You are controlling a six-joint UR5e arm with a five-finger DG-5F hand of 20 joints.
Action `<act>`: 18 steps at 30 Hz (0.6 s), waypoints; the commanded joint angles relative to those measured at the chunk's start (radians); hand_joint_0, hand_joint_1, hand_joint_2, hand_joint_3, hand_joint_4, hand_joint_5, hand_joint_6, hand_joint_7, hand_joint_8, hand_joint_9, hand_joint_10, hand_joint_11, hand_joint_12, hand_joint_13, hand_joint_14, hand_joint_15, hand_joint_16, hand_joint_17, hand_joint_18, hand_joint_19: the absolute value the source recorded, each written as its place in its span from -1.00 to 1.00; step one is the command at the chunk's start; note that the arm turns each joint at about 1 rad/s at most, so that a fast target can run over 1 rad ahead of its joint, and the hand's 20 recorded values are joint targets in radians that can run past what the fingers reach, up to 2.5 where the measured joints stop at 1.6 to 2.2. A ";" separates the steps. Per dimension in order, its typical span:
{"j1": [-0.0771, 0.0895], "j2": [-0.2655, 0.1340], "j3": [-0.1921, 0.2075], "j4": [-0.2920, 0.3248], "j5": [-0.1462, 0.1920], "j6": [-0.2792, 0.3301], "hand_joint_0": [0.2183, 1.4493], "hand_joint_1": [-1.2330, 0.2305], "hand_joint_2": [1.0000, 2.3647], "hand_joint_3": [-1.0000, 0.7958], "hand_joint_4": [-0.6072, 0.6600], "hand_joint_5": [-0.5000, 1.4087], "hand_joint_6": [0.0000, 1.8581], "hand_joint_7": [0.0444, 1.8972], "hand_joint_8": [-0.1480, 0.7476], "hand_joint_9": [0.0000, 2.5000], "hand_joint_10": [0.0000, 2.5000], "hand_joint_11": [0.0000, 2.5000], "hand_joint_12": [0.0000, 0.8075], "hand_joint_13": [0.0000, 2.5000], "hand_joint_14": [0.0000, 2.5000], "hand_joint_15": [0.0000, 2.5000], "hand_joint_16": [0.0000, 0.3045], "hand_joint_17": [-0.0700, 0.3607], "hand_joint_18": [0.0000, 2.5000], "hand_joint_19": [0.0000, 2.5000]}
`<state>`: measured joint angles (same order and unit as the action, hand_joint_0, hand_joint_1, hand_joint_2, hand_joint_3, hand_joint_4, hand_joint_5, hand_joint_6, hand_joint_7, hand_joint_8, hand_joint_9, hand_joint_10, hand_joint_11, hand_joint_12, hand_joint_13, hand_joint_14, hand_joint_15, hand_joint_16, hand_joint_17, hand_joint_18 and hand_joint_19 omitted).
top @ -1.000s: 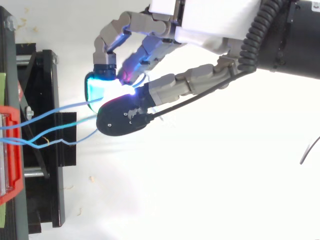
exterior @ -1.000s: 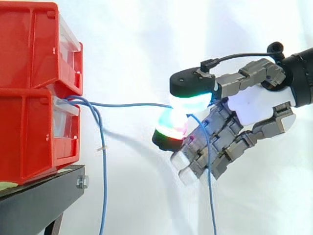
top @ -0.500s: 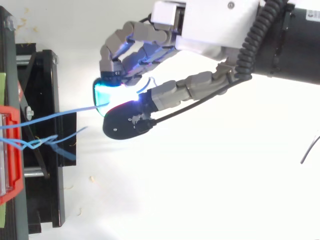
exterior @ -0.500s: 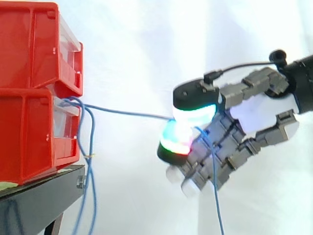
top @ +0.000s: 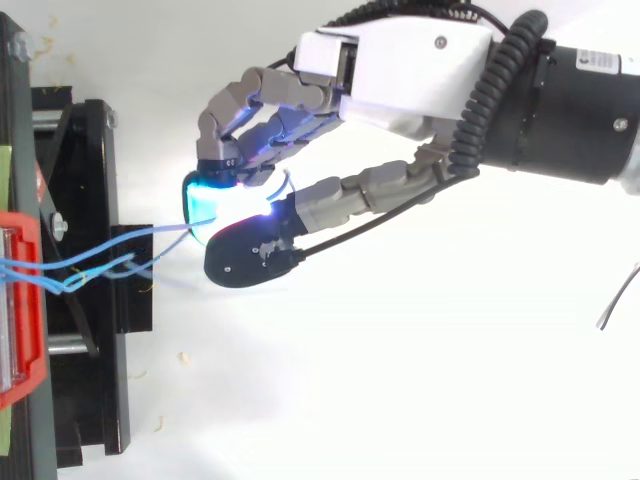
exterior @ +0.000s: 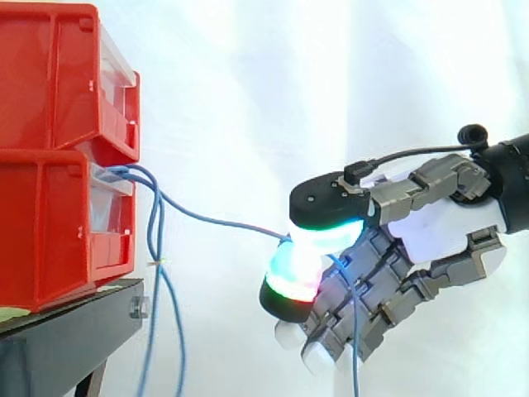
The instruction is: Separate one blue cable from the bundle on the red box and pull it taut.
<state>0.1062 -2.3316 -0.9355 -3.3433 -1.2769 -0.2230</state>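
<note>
**Blue cable (exterior: 215, 220) pinched, run not yet straight**

The fingers (exterior: 289, 281) are curled. Two glowing pads are closed on the thin blue cable in open air, right of the stacked red plastic bins (exterior: 50, 223) and well apart from them. The cable leaves the front of the lower bin and slopes down to the pinch with a slight bend. Its tail drops below the hand (exterior: 438, 236). The other loose blue cables (exterior: 153, 281) hang from the same bin front, past the edge of the black metal stand (exterior: 66, 347). In the top view the held strand (top: 150, 232) runs clear of the rest near the pads. Close to the bin the strands cross in a small tangle (top: 60, 275).

Step in hand, as I judge it, is the taut pull; separation looks mostly done. To do it well:
- Hold the pinch firm.
- Draw straight away from the bin along the cable's own line.
- Bring the pinch nearer the height of the exit point.
- Go slowly and stop once the bend is gone.
- Watch the crossing near the bin, where the other strands could drag along.
- Don't pull too hard, or the cable may slip through the pads or tug the bin.
</note>
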 commanded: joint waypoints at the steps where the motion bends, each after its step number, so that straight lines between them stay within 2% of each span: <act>1: 0.001 0.000 -0.016 0.048 0.001 0.008 -0.37 -0.33 -0.96 -0.11 0.00 -0.58 0.01 -0.04 -0.26 -0.43 -0.99 -0.81 -0.34 -0.46 -0.99 -0.70 -0.72 -0.23 -0.64 -0.64; 4: 0.001 0.000 -0.029 0.091 0.004 0.011 -0.37 -0.33 -0.96 -0.11 0.00 -0.58 0.01 -0.04 -0.26 -0.42 -0.99 -0.80 -0.34 -0.46 -0.99 -0.69 -0.72 -0.23 -0.64 -0.63; 10: 0.004 0.000 -0.092 0.214 0.004 0.011 -0.37 -0.33 -0.96 -0.11 0.00 -0.58 0.01 -0.04 -0.25 -0.41 -0.99 -0.80 -0.34 -0.45 -0.99 -0.68 -0.72 -0.23 -0.63 -0.62; 14: 0.006 0.000 -0.124 0.329 0.007 0.016 -0.37 -0.33 -0.96 -0.11 0.00 -0.58 0.01 -0.03 -0.25 -0.40 -0.99 -0.80 -0.33 -0.45 -0.99 -0.68 -0.72 -0.23 -0.63 -0.62; 18: 0.007 0.000 -0.143 0.373 0.007 0.014 -0.37 -0.33 -0.97 -0.11 0.00 -0.58 0.01 -0.04 -0.25 -0.40 -0.99 -0.79 -0.33 -0.44 -0.99 -0.68 -0.72 -0.23 -0.63 -0.62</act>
<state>0.1116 -2.3317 -1.0593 -3.0204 -1.2710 -0.2090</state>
